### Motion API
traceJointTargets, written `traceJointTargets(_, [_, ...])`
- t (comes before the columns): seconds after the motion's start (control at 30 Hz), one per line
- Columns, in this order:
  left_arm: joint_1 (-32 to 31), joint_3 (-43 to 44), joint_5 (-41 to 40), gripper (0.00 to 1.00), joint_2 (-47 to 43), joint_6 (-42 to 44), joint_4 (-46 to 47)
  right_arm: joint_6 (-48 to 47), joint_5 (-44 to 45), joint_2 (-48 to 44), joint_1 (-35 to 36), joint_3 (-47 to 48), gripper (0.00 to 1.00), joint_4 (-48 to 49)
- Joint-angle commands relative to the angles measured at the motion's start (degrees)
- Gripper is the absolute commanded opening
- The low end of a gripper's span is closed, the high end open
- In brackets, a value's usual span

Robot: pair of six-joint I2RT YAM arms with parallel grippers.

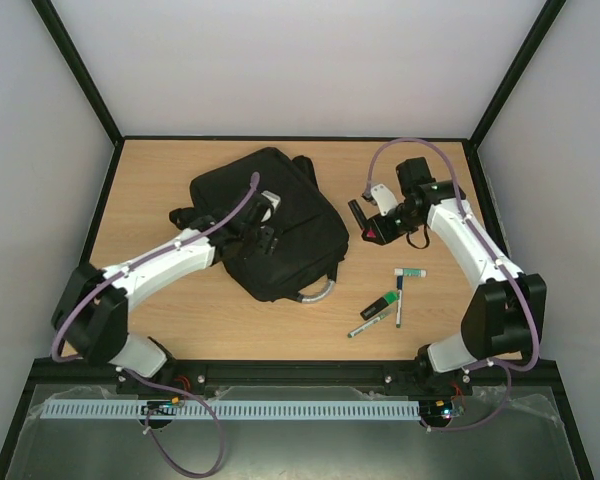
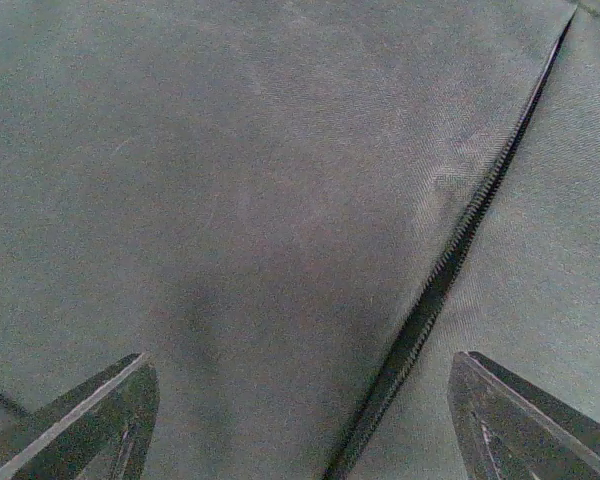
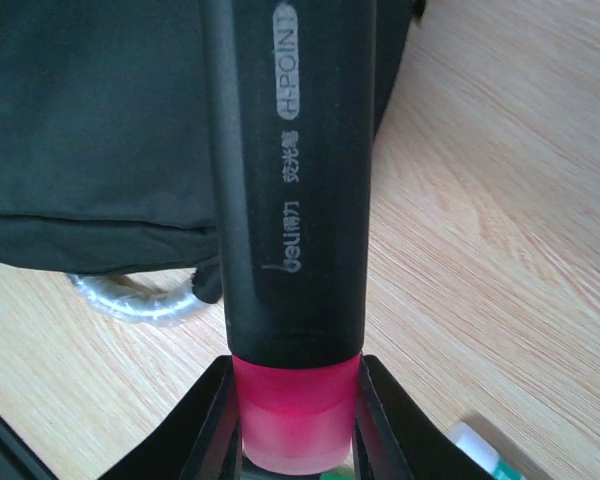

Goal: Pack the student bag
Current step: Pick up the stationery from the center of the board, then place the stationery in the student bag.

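The student bag (image 1: 305, 235), a large black soft fabric backpack, is lying flat on the table (image 1: 180, 320), toward 10 o'clock of its centre. Its zip (image 2: 450, 270) is running shut, and its grey loop handle (image 1: 318, 292) is pointing toward 5 o'clock.

**Top external:** you look steeply down from above and behind the arm bases (image 1: 145, 355) at the lower edge, taking in the whole pale wooden table (image 1: 240, 330).
**Left wrist:** you face the large black soft fabric backpack (image 2: 230, 200) at very close range.
**Right wrist:** you sight closely along a black pink-capped highlighter (image 3: 290, 200). The backpack at upper left and the table at right recur in the top view.
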Motion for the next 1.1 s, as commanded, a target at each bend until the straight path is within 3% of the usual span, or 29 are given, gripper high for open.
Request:
traceJointTargets(0.0, [-0.2,4.5,-1.3,0.81,5.3,6.1,-0.4,1.9,-5.2,1.6,0.7,0.3,0.11,0.0])
traceJointTargets(0.13, [-1.2,7.1,-3.4,0.79,10.5,7.8,-1.3,2.4,-7.2,2.5,0.8,-0.2,0.11,1.1])
traceJointTargets(0.27, [-2.5,7.3,-11.8,0.79,14.1,7.8,-1.5,1.9,-8.0,3.4,0.8,-1.9,0.11,1.7])
traceJointTargets(0.5, [-7.8,4.7,-20.5,0.79,15.0,11.8,0.5,2.1,-9.5,4.3,0.8,-4.3,0.11,3.0])
traceJointTargets(0.67, [-8.6,1.6,-34.3,0.79,15.6,11.9,2.9,2.5,-9.7,4.8,0.9,-3.9,0.11,2.6])
traceJointTargets(0.9, [-6.7,-0.2,-39.2,0.63,10.6,8.8,5.8,3.1,-8.9,6.3,3.3,-1.9,0.11,0.4])
traceJointTargets(1.07, [-6.6,-1.9,-35.8,0.42,7.6,10.1,8.8,3.7,-7.6,8.1,8.4,-0.8,0.11,-0.3])
